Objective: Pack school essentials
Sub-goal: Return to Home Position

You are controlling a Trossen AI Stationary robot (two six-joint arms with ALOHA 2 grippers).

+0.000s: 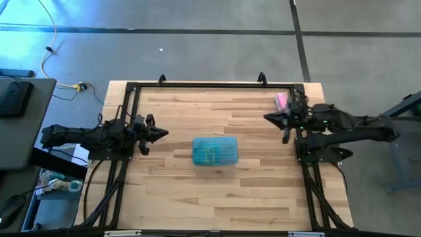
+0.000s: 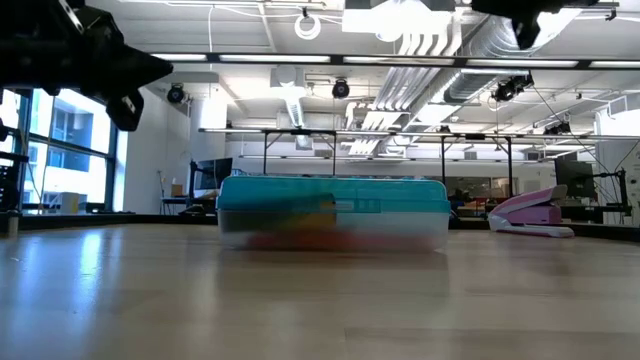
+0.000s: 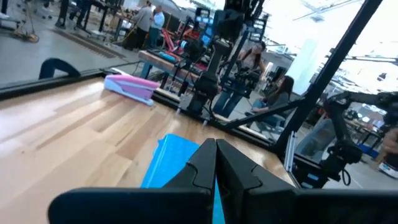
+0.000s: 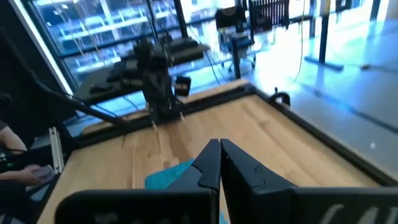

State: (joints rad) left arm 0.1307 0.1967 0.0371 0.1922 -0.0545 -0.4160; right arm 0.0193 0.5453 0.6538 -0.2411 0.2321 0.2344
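At the middle of the high view, on the pale wooden table (image 1: 184, 197), the teal-lidded clear case (image 1: 214, 151), lid down and flat, long side across the frame. In the low view, the same case dead centre, seated on the tabletop, with the school essentials (image 2: 318, 232) inside as blurred streaks of orange, yellow and red behind the clear lower wall; impossible to tell one item from another. Left gripper (image 1: 162, 133) at the left middle of the high view, pointing rightward at the case but well apart from it. In the low view, hanging dark in the upper left corner, high off the table. Fingers pressed together in the left wrist view, only a hairline between them, nothing held. Right gripper (image 1: 268, 118) at the upper right of the high view, pointing leftward, likewise well apart from the case. Raised too, at the top right edge of the low view. Jaws there closed tip to tip as well, plain in the right wrist view, and empty. Pink and white stapler at the upper right corner of the table, just beside the right arm; low at the right of the low view, well apart from the case. Beyond the table in the left wrist view, seated people (image 3: 273, 99) among desks and stands.
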